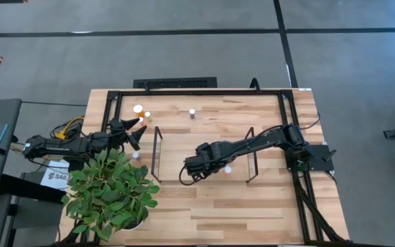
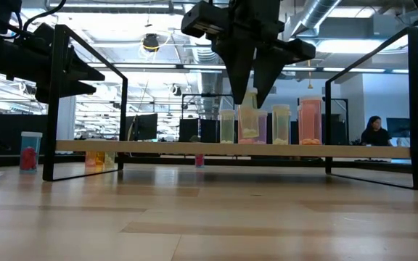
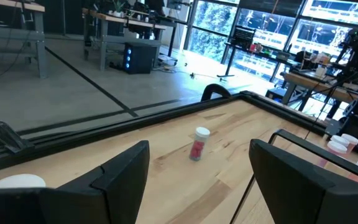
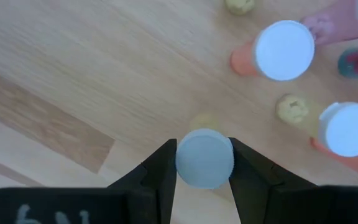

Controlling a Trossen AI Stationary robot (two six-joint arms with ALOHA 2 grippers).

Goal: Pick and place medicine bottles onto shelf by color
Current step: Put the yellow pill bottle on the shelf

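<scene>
The shelf is a light-wood board between two black wire ends, and in the low view it shows edge-on. My right gripper is over its middle, shut on a pale yellowish bottle with a white cap. At least four more bottles stand on the board near it. My left gripper is open and empty, left of the shelf. A red bottle stands on the table beyond it. More bottles stand at the table's far left. My right gripper pinches the bottle's white cap between its two fingers, one on each side of the cap's rim. The fingers point down from above. The bottle hangs upright below them; I cannot tell whether its base touches the shelf board.
A potted plant stands at the table's near left, close to my left arm. A black frame rings the table. One bottle stands alone at the far middle. White-capped orange bottles stand close beside the held one.
</scene>
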